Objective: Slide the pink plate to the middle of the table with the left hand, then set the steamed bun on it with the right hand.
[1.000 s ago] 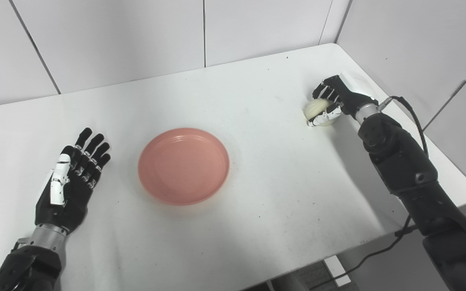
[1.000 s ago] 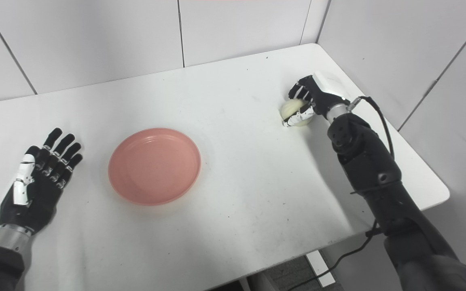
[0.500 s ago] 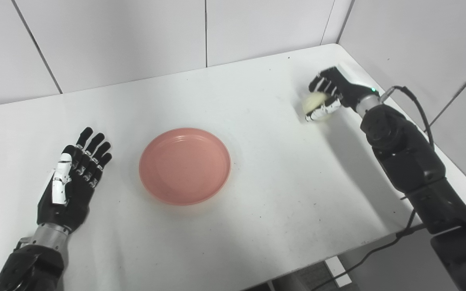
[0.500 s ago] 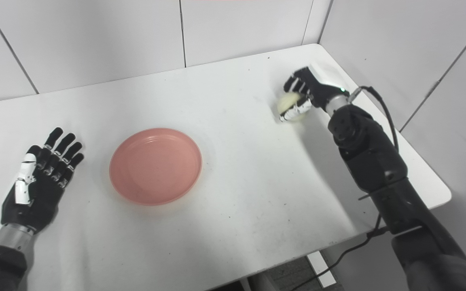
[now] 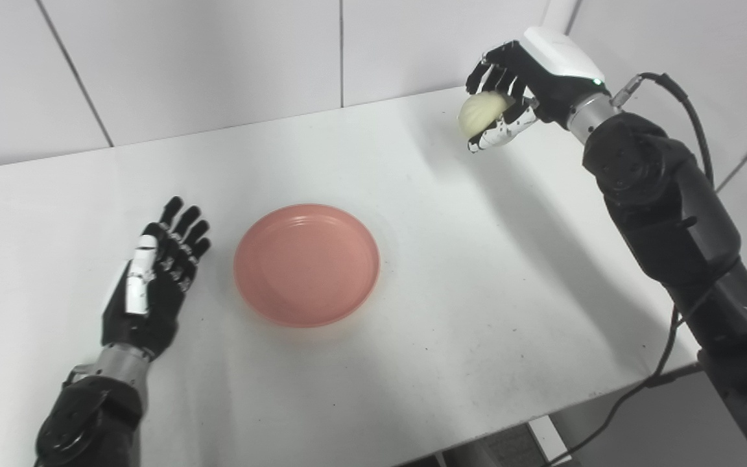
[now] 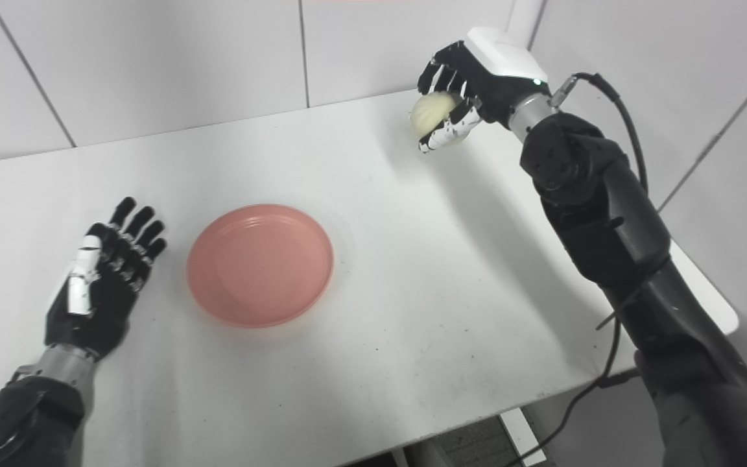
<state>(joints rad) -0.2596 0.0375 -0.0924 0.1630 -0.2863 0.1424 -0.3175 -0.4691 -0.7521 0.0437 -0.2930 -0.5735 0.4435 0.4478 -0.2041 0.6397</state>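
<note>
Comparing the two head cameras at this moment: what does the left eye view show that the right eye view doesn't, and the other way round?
Only the left eye view: very little extra; it cuts the table at the right edge of the picture.

Only the right eye view: the table's near right corner whole, with more wall and floor beyond it.

Both: the pink plate empty near the middle of the table, the left hand open and flat beside it, apart from the rim, and the right hand raised above the far right corner, shut on the steamed bun.

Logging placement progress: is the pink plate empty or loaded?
Empty. The pink plate shows a bare inside; the steamed bun is in the right hand, above the table.
</note>
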